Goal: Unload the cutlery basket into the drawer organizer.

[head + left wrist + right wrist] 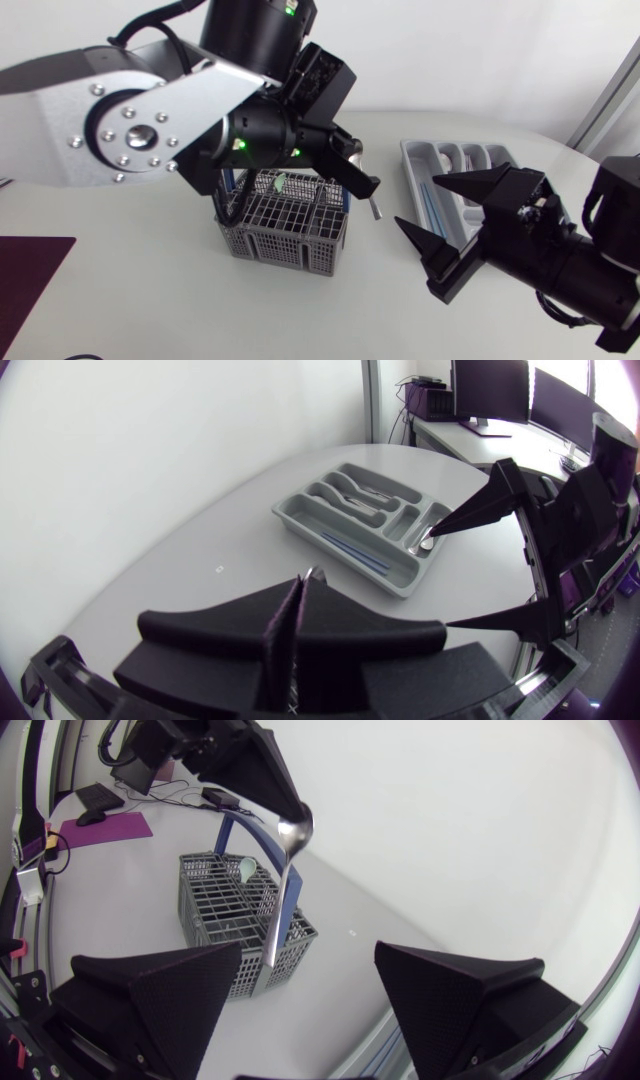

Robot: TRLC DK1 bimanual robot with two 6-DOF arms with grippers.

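My left gripper (360, 183) hangs above the grey wire cutlery basket (285, 228), shut on a metal spoon (374, 207). In the right wrist view the spoon (283, 880) hangs nearly upright from the left gripper (285, 800), pinched at its bowl end, handle down, in front of the basket (240, 925). My right gripper (452, 222) stands open, nothing between its fingers, just right of the basket and before the grey drawer organizer (412, 160). In the left wrist view the shut left gripper (297, 605) faces the organizer (300, 525) and the right gripper's fingers (480, 515).
The basket still holds something pale green (281, 183). The organizer has spoons in its far compartments (365, 495) and thin blue sticks (355, 552) in the long one. A dark purple mat (28, 270) lies at the table's left edge.
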